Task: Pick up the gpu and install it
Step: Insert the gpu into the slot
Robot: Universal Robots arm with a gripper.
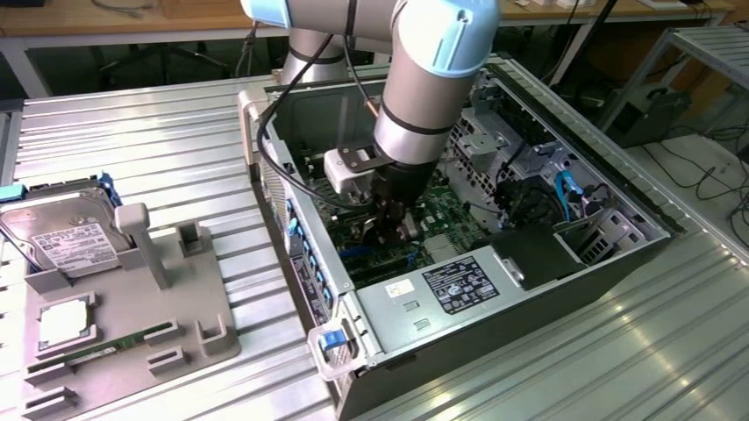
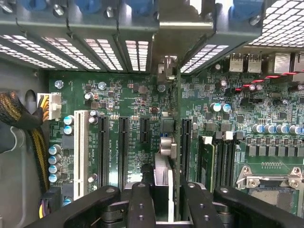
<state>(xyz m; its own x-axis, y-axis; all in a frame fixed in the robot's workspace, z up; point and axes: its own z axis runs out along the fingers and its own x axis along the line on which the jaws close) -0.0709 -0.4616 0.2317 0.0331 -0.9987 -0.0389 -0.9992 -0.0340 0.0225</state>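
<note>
My gripper (image 1: 392,226) is down inside the open computer case (image 1: 585,167), over the green motherboard (image 1: 439,215). In the wrist view its black fingers (image 2: 142,204) are shut on the gpu (image 2: 164,175), which shows edge-on as a thin upright card running away towards the case's rear wall. The card's silver bracket (image 2: 172,42) stands against the rear slot openings. The card lines up with the motherboard between two black expansion slots (image 2: 124,147). Its lower edge is hidden, so I cannot tell whether it sits in a slot.
A grey parts tray (image 1: 175,342) at the exterior view's left holds a hard drive (image 1: 65,232), a processor chip (image 1: 65,320) and a memory stick (image 1: 111,345). Inside the case are the power supply (image 1: 451,285), a drive cage (image 1: 609,228), yellow-black cables (image 2: 28,128) and memory modules (image 2: 209,159).
</note>
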